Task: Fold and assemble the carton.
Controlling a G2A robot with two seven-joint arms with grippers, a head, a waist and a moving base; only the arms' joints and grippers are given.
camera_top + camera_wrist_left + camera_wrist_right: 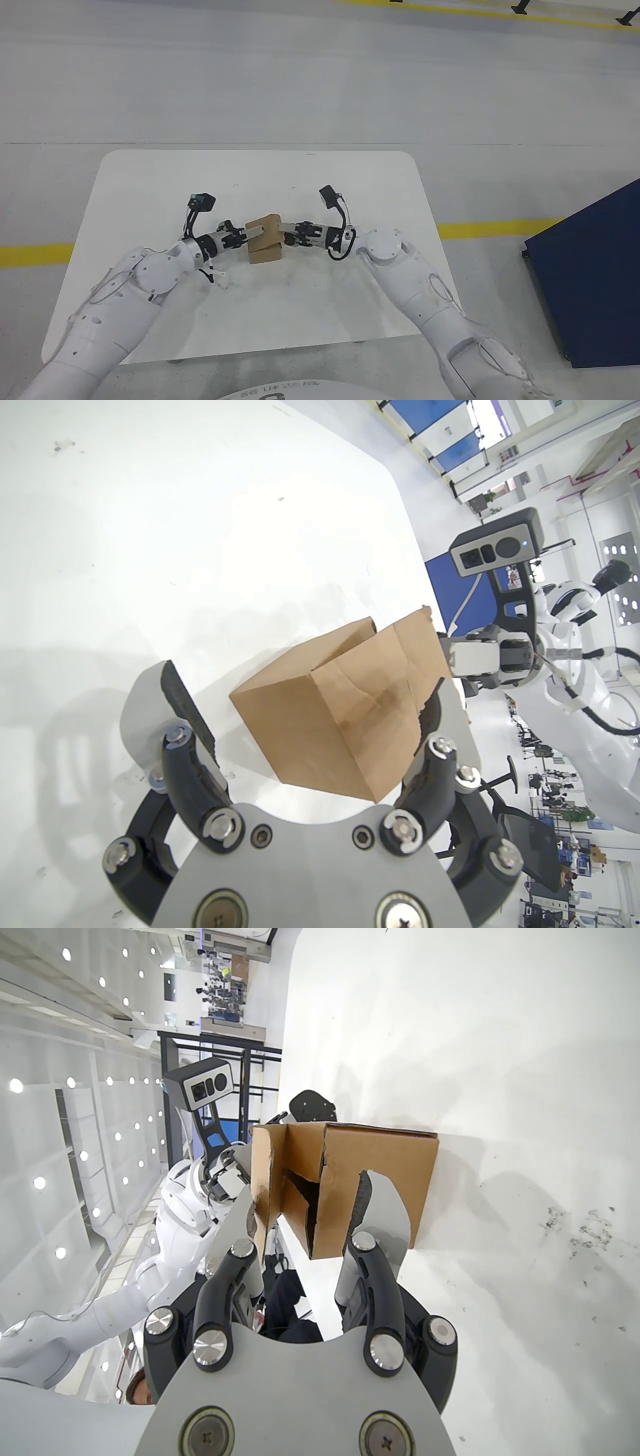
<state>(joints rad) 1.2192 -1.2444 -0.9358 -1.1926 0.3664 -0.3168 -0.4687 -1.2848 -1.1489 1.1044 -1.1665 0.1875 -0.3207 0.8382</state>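
Observation:
A brown cardboard carton (pixel 265 238) stands in the middle of the white table (pixel 150 200), with an arm at each end. My left gripper (pixel 305 700) is open and straddles the carton (pixel 325 720): one finger (pixel 432 712) touches its edge, the other finger (pixel 187 710) stands clear of it. From the far end, my right gripper (pixel 305 1218) is open at the carton's open end, with loose flaps and a torn wall between the pads. In the top view the left gripper (pixel 240 238) and right gripper (pixel 290 237) face each other across the carton.
Bare table top lies all around the carton, with the table's far edge (pixel 260 152) behind it. A blue block (pixel 595 270) stands on the floor off the table's right side. Dark smudges (pixel 580 1228) mark the table near the right gripper.

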